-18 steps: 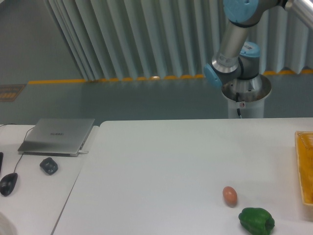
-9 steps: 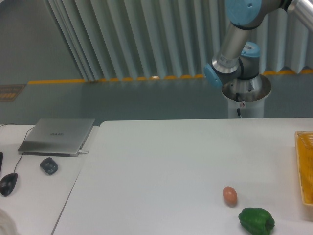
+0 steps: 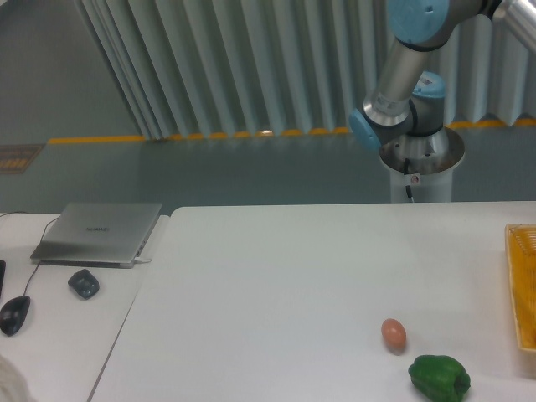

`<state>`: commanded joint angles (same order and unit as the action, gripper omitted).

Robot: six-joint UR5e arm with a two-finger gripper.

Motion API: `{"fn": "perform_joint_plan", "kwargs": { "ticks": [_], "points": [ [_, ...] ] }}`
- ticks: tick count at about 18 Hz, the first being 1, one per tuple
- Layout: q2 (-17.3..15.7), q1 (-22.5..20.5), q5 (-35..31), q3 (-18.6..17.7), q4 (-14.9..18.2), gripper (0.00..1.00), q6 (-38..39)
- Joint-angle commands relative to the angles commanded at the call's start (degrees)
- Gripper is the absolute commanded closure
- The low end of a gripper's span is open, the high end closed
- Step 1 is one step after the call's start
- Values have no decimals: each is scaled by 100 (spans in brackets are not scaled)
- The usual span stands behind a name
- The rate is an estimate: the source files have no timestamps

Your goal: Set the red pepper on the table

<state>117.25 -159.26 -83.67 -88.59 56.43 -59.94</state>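
Arm [image 3: 402, 75] rises at 1 o'clock behind bench [image 3: 276, 285], elbow running out top of shot. Jaws out of frame, so can't tell if apart or together. Red pepper nowhere in view. Brownish egg [image 3: 394, 334] sits at 5 o'clock, green pepper [image 3: 439, 378] just beside it, not touching. Yellow basket [image 3: 523, 285] cut off at 3 o'clock edge. Side desk at 9 o'clock carries closed laptop [image 3: 99, 232], mouse [image 3: 14, 314], small dark object [image 3: 83, 283].

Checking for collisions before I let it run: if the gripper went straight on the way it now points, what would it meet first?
Cannot tell: the gripper is out of view; only the arm shows, leaving the picture at the top right.
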Motion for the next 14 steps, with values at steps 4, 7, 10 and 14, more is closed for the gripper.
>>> {"fn": "perform_joint_plan", "kwargs": {
  "ticks": [4,7,10,14],
  "points": [
    [-9,-35,0,-9,0,16,0],
    [-26,-44,9,-9,9,26,-17],
    [-79,-53,-9,-9,35,30,-70],
    [-184,-26,-9,0,70,30,-88]
  ]
}}
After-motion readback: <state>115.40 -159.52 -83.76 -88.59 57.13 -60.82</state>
